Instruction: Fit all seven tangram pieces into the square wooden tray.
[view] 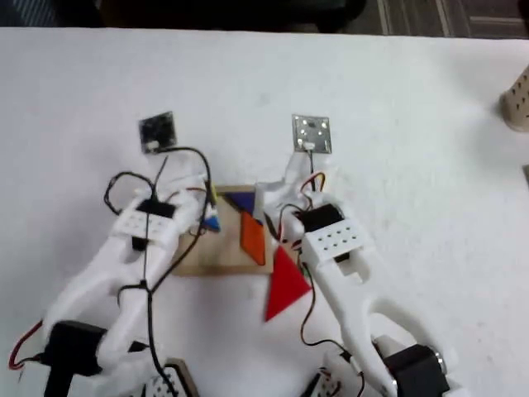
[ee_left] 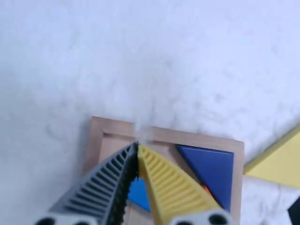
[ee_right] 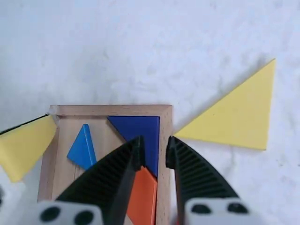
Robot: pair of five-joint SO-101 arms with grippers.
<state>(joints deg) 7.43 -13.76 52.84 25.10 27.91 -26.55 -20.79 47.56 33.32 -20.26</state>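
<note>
The square wooden tray lies between both arms. In it sit a dark blue triangle, a small light blue triangle and an orange piece. A yellow triangle lies on the table just outside the tray's wall. A red triangle rests beside the tray's near corner. My left gripper is shut, empty, over the tray's bare part near a corner. My right gripper is narrowly open, straddling the tray's wall at the dark blue triangle.
Two small square plates are mounted on the arms, above the white table beyond the tray. A pale perforated object stands at the far right edge. Cables hang off both arms.
</note>
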